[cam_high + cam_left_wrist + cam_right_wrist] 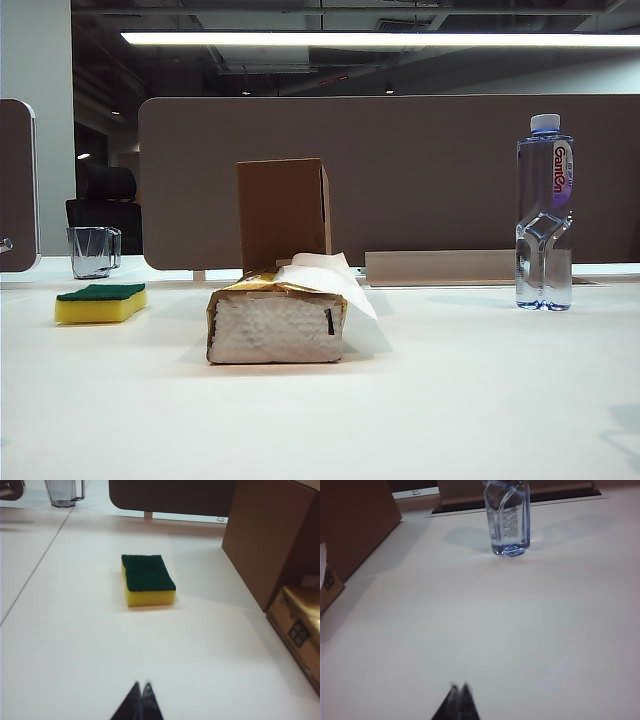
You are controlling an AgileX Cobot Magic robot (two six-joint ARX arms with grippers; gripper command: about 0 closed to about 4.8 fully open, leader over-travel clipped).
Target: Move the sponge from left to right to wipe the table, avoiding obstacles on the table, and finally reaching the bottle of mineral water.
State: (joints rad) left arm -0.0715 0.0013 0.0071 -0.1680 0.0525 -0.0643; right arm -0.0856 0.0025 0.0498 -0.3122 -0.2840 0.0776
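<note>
The sponge (pixel 100 302) (pixel 148 580), yellow with a green top, lies flat on the left of the white table (pixel 420 400). Mid-table lies the gold-edged tissue pack (pixel 277 322) (pixel 299 630) with a sheet sticking out. Behind it stands the brown cardboard box (pixel 284 213) (pixel 272 535) (pixel 355 520). The bottle of mineral water (pixel 544 212) (pixel 507 517) stands upright at the right. My left gripper (pixel 142 685) is shut and empty, well short of the sponge. My right gripper (pixel 459 685) is shut and empty, far from the bottle. Neither arm shows in the exterior view.
A clear glass cup (pixel 93 250) (pixel 63 491) stands behind the sponge at the far left. A brown partition panel (pixel 420 170) runs along the table's back edge. Bare tabletop lies in front of the tissue pack and between it and the bottle.
</note>
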